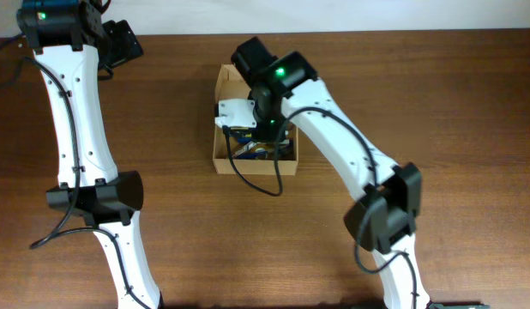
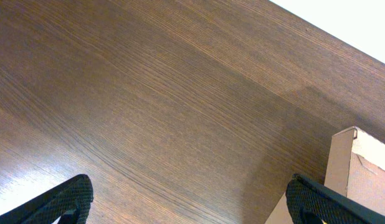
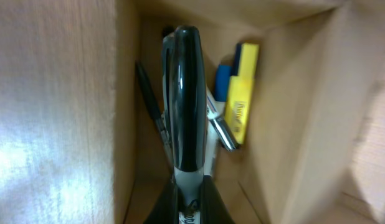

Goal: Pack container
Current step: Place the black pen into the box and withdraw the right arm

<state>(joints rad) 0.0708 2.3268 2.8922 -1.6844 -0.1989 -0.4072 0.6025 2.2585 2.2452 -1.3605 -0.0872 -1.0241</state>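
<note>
Tan cardboard container point(image 1: 225, 82) around and beneath right pincer point(image 3: 191, 200) with black marker point(image 3: 183, 93).

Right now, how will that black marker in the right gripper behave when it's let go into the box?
The black marker has a glossy round barrel, so it is probably slippery and apt to roll against the yellow highlighter. It looks stiff and light; the container walls should stop it.

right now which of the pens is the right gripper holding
The thick glossy black marker, clamped in the right gripper. The yellow highlighter, blue pen and thin black pen lie loose in the container.
</note>
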